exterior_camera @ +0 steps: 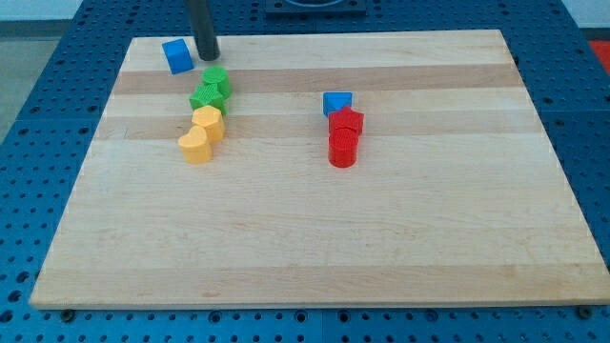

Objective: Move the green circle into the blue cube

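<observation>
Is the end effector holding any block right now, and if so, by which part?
Nothing is held. My tip stands between the blue cube and the green circle, touching neither visibly.

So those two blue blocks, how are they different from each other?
The blue cube sits alone near the view's top left corner of the board, beside my tip; the other blue block sits mid-board, touching a red block. The cube shows square faces; the other looks wedge-like, its shape unclear. Both are the same blue and similar in size.
</observation>
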You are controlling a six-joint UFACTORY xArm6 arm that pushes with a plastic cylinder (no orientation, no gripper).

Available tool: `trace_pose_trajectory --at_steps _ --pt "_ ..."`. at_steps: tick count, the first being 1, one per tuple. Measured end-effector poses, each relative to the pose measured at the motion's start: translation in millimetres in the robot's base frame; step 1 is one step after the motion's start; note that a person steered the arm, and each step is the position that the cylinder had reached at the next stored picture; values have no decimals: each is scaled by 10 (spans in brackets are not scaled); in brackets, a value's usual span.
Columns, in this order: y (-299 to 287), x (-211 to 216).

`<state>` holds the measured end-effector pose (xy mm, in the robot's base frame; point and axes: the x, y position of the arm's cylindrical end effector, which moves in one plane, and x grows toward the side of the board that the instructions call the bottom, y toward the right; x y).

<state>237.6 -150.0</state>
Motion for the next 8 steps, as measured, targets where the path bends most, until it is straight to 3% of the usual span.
trace_pose_trajectory --at_steps 3,5,8 --pt "577 660" --pt "56 735" --pt "-269 961"
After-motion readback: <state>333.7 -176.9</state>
